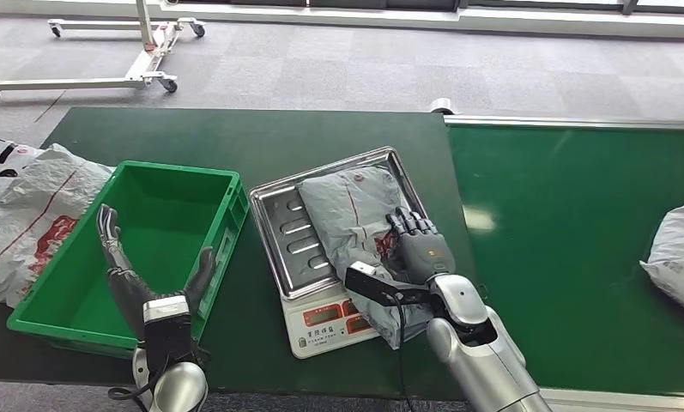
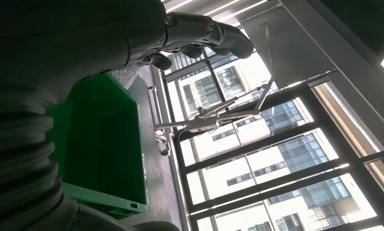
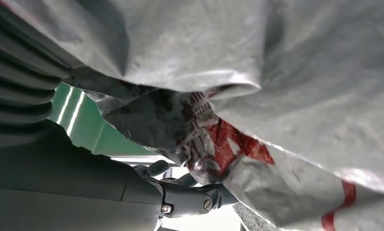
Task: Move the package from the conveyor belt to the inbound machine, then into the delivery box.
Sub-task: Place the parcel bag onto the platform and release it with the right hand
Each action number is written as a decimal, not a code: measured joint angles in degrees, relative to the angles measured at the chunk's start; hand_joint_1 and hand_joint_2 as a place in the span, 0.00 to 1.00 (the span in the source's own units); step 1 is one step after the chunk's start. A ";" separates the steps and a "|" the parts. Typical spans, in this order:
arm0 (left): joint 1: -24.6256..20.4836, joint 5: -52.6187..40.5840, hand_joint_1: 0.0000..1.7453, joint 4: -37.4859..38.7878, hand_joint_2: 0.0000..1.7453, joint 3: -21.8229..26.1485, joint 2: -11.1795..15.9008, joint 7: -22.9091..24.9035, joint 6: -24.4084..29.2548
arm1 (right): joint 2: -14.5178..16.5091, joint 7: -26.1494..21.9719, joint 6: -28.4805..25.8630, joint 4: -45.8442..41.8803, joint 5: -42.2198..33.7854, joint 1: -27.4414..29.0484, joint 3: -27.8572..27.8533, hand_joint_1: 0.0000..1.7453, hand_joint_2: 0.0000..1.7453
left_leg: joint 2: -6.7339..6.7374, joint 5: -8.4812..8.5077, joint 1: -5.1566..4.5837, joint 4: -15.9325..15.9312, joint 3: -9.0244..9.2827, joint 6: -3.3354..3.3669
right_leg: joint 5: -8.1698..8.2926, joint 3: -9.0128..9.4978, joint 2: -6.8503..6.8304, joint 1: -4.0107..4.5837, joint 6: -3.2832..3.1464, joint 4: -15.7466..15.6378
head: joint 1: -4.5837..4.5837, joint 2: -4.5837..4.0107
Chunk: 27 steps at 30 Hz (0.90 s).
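1. At the far left of the head view, white plastic bags [image 1: 16, 215] with red print lie on the dark green tabletop [image 1: 261, 137], touching the outer wall of one green delivery box [image 1: 222, 227].
2. The left hand [image 1: 154, 279] is raised above the box's near edge, palm up, fingers close together, thumb wide apart and holding nothing. The left wrist view adds what the head view lacks: the curled dark fingertips [image 2: 214, 36] seen against tall windows and buildings outside, with the box [image 2: 108, 144] beside them.
3. Right of the box stands one scale, the inbound machine [image 1: 321, 322], with a steel tray [image 1: 278, 223] on top and red displays on its front.
4. One grey package [image 1: 355, 202] with red markings lies on that tray, its near end overhanging the front of the scale.
5. The right hand [image 1: 420, 249] rests on the package's near right part, fingers laid over the wrapping. The right wrist view shows crumpled film [image 3: 276, 72] pressed close, with fingers [image 3: 190, 199] underneath a fold; whether they truly grip it I cannot tell.
6. Further right runs the green conveyor belt [image 1: 570, 215], carrying a second, white package [image 1: 677, 257] at the picture's right edge.
7. Behind the tabletop, one white wheeled frame [image 1: 141, 51] stands on the carpet.
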 joint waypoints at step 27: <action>0.06 -1.06 0.00 1.26 1.00 -0.07 0.00 0.01 -0.65 | 0.81 -5.09 -12.17 -14.38 -8.51 5.11 -5.79 0.00 0.00 | -0.09 0.06 0.02 0.01 -0.31 0.00 | 0.02 -0.24 -0.03 -0.01 -0.04 0.01 | -0.01 0.00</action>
